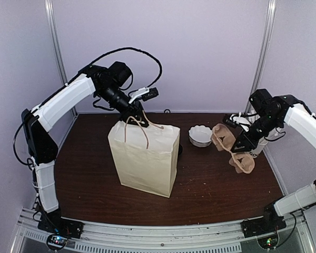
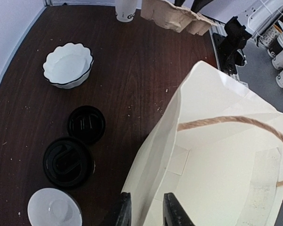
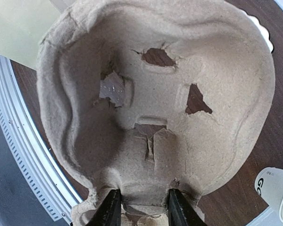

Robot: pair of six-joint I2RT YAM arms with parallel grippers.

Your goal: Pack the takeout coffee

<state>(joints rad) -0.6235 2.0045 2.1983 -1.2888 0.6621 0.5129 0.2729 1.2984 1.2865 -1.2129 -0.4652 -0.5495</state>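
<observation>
The white paper cup (image 2: 125, 12) with dark block letters stands upright on the table (image 1: 210, 184) towards its right side. It is outside the bag and no hand holds it. From the top view it is largely hidden behind the right hand (image 1: 241, 143). The right wrist view catches its lettered wall at the lower right corner. 2 round black lids lie flat on the table just beside each other, the smaller black lid (image 2: 86, 124) and the larger black lid (image 2: 67, 161). They sit between the scalloped white bowl (image 2: 67, 64) and the paper bag (image 1: 145, 158), and which lid fits the cup cannot be told. A white round lid (image 2: 54, 207) lies next to the larger black one. The right hand is clenched on the narrow middle of a brown pulp cup carrier (image 3: 155, 94), holding it in the air above the table near the cup. The cream bag stands upright and open in the middle of the table, its twine handles (image 2: 226, 120) loose. The left hand (image 2: 146, 212) straddles the bag's rim with 1 finger outside the wall and 1 inside. It does not actually pinch the paper yet.
</observation>
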